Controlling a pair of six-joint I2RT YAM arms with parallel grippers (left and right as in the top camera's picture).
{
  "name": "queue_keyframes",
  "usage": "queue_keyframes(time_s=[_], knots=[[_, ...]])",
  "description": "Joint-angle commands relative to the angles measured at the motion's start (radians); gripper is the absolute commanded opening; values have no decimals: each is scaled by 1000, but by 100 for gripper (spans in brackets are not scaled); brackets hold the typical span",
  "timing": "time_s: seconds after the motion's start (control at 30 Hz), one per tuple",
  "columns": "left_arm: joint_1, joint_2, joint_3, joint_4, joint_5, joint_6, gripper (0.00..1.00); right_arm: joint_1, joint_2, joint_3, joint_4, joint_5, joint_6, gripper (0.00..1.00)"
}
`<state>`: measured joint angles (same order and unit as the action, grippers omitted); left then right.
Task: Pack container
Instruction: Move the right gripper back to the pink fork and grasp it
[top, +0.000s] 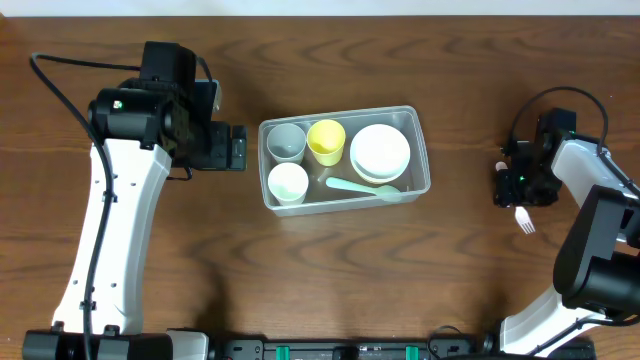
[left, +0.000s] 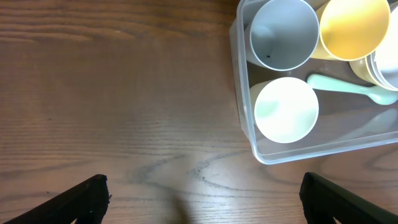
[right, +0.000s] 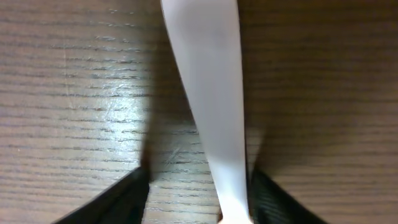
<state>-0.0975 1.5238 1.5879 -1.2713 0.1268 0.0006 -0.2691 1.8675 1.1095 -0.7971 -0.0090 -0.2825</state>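
Finding the container (top: 422, 160) at the middle of the table (top: 400, 280), carrying a grey cup (top: 286, 141), yellow cup (top: 326, 140), white cup (top: 288, 182), stacked white bowls (top: 380, 150) and mint spoon (top: 360, 187). Hanging the left gripper (top: 238, 148) just at its 9 o'clock, fingers spread wide, grasping nothing. Straddling a white fork (right: 205, 93) with the right gripper (right: 200, 199) well out at 3 o'clock, released, a gap showing beside the handle.
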Motion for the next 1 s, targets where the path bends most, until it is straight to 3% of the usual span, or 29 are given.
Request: queue_keyframes(time_s=[0.0,0.37,0.97], knots=[[0,-9,-10,-1,-11,6,98,-9,16,-11,1,-18,-2,41],[0,-9,-10,-1,-11,6,98,-9,16,-11,7,-19,17,21],[0,-9,-10,0,-11,6,98,1,-22,3,27,-85,24,1]])
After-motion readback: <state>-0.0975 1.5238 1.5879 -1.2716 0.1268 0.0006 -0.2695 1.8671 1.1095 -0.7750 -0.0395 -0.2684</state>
